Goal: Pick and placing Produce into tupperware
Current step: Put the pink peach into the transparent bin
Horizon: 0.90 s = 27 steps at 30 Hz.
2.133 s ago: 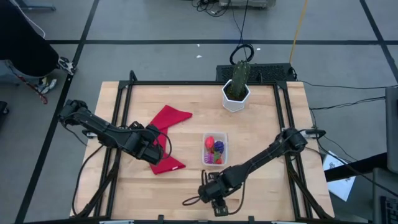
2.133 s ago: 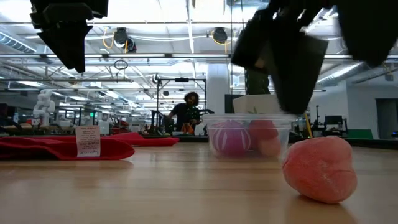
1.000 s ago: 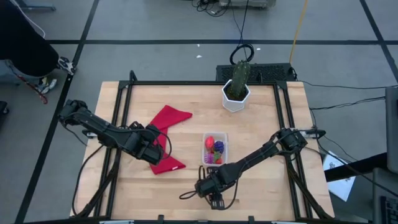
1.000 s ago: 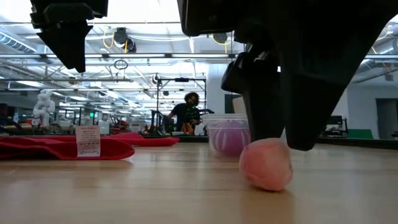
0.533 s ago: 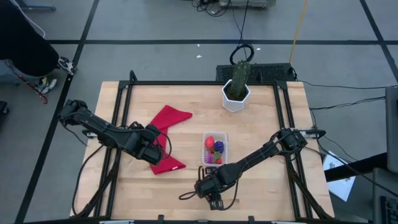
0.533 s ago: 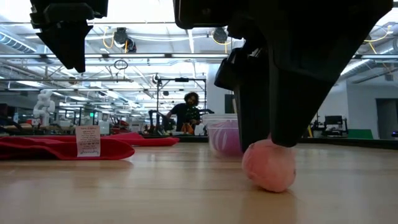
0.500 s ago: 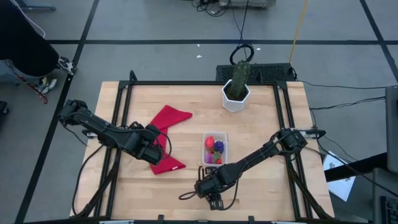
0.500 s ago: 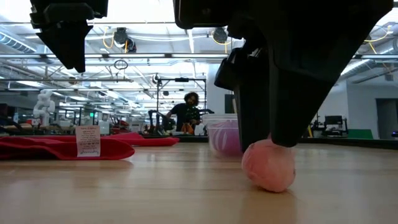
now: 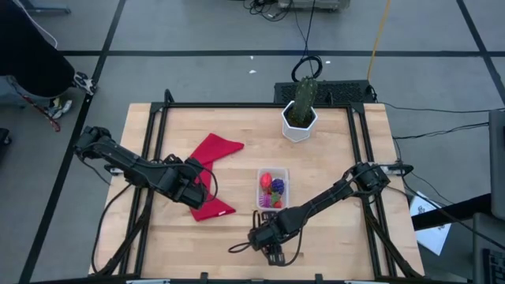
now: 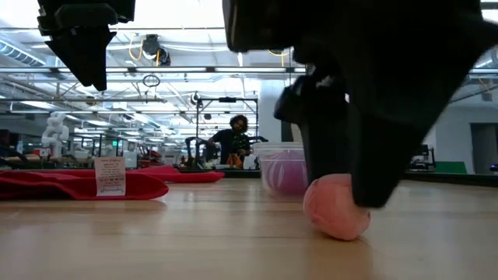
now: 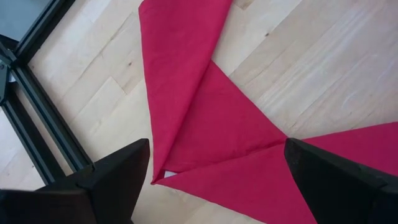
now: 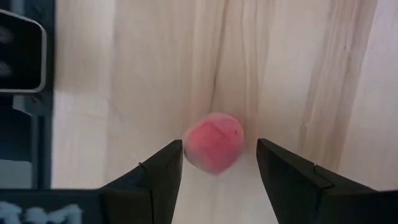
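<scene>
Right wrist view shows the right gripper (image 12: pixel 214 163) low over the desk (image 12: pixel 311 74), its jaws half open on either side of a pink toy fruit (image 12: pixel 214 142) without pinching it. That fruit lies near the desk's front edge, just in front of the tupperware (image 9: pixel 272 189), which holds other produce (image 9: pixel 271 186). Over the red cloth (image 11: pixel 205 106), the left gripper (image 11: pixel 214 171) hangs with jaws wide and empty.

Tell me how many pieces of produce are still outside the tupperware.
1: a pink fruit lies on the table near its front edge, between the open fingers of the right end effector. The others sit inside the tupperware; more could be hidden under the arm.
</scene>
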Available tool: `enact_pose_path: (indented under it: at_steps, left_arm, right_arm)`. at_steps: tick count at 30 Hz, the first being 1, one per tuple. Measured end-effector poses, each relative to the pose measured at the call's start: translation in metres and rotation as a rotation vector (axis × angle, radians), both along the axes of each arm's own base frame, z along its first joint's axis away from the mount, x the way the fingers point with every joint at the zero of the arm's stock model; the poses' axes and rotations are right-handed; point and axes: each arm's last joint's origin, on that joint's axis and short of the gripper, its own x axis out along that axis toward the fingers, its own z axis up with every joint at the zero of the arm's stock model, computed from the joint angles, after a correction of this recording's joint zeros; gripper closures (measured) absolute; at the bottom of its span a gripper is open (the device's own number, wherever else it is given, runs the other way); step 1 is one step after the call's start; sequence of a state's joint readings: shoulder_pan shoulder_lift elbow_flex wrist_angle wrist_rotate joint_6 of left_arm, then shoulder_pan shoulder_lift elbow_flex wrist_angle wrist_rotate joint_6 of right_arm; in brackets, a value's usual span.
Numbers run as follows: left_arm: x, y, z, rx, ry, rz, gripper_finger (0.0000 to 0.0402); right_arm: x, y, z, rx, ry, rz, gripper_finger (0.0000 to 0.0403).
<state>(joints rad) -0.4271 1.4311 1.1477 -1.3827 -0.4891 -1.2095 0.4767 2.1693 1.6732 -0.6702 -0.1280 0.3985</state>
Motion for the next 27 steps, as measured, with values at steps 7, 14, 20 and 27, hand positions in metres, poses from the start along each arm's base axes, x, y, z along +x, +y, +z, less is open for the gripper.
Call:
enact_pose_path:
  at_steps: [7, 14, 20, 27]
  left_arm:
    - [0.0, 0.0, 0.0, 0.0, 0.0, 0.0, 0.0023]
    - [0.0, 0.0, 0.0, 0.0, 0.0, 0.0, 0.0023]
    - [0.0, 0.0, 0.0, 0.001, 0.0, -0.001, 0.0023]
    - [0.0, 0.0, 0.0, 0.0, 0.0, -0.001, 0.0023]
  right_arm:
    - [-0.003, -0.008, -0.011, -0.005, 0.027, -0.029, 0.0206]
    - [0.001, -0.011, -0.01, 0.02, 0.006, -0.05, 0.0206]
    - [0.002, -0.011, -0.01, 0.019, -0.002, -0.049, 0.0206]
    - [0.002, -0.011, -0.01, 0.02, -0.009, -0.047, 0.0206]
